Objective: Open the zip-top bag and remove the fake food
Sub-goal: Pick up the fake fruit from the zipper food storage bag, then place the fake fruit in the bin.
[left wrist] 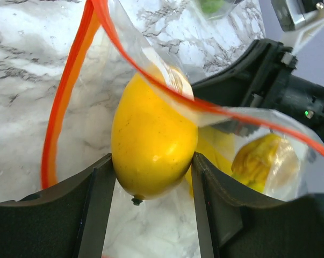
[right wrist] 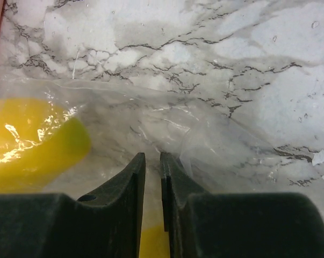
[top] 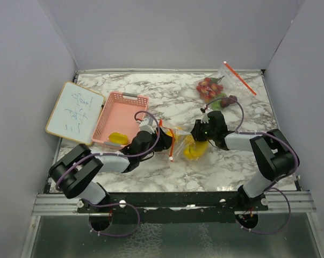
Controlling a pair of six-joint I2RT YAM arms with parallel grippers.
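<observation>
A clear zip-top bag (top: 175,141) with an orange zip rim (left wrist: 70,80) lies at the table's middle, its mouth open. My left gripper (left wrist: 152,161) reaches into the mouth and is shut on a yellow lemon (left wrist: 153,129), seen from above at the bag's left end (top: 163,133). More yellow fake food (left wrist: 264,161) lies deeper in the bag (top: 194,150). My right gripper (right wrist: 152,157) is at the bag's far end (top: 198,131), its jaws nearly closed and pinching the clear plastic (right wrist: 167,123). A yellow piece (right wrist: 33,140) shows through the film to its left.
A pink slotted basket (top: 123,110) stands left of the bag with a yellow piece (top: 117,138) in it. A whiteboard (top: 74,112) lies at the far left. A second zip-top bag (top: 226,80) holding strawberries (top: 209,87) lies at the back right.
</observation>
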